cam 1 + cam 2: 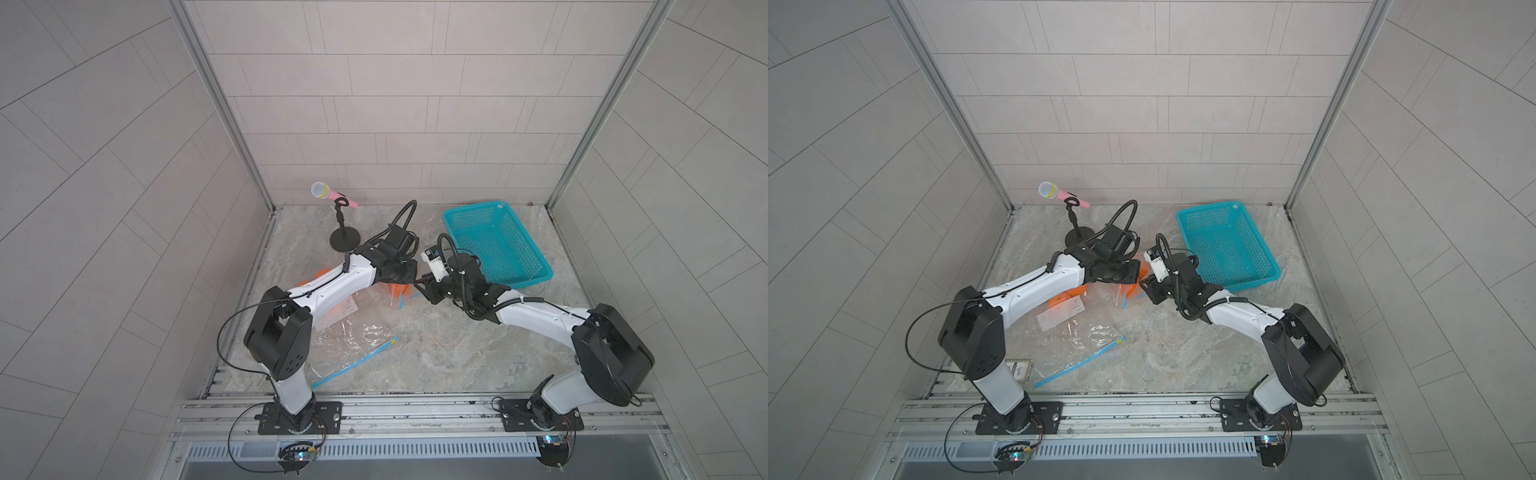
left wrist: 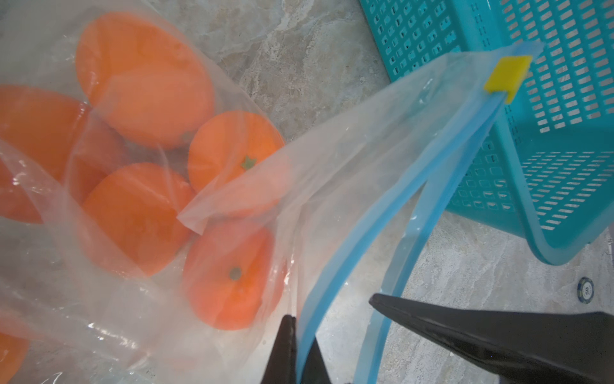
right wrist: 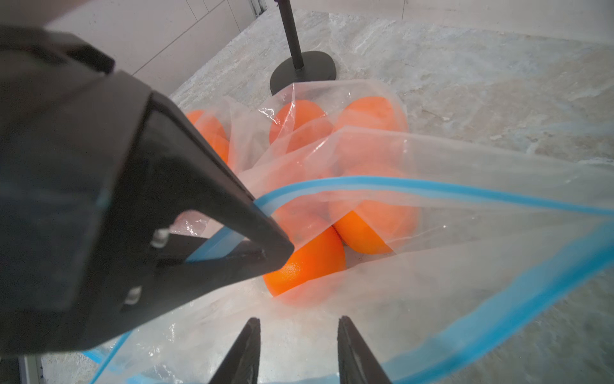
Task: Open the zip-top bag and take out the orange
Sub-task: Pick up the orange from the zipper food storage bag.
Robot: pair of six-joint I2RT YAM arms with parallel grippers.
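Left jaws clamped on the rim of the blue-rimmed clear plastic zip-top bag, holding its mouth agape mid-counter, & right jaws, part-open w/ nothing in them, sit at that mouth, nearest round orange dead ahead, just inside.

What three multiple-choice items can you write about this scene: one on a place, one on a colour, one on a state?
1. Where is the teal basket? A. back right; B. front left; C. front centre.
2. What colour is the zip slider? A. red; B. yellow; C. green.
3. The left claw is: A. open; B. shut on the blue zip edge of the bag; C. inside the basket.
Answers: 1A, both top views show it there. 2B, seen in the left wrist view. 3B, both wrist views show the pinch.
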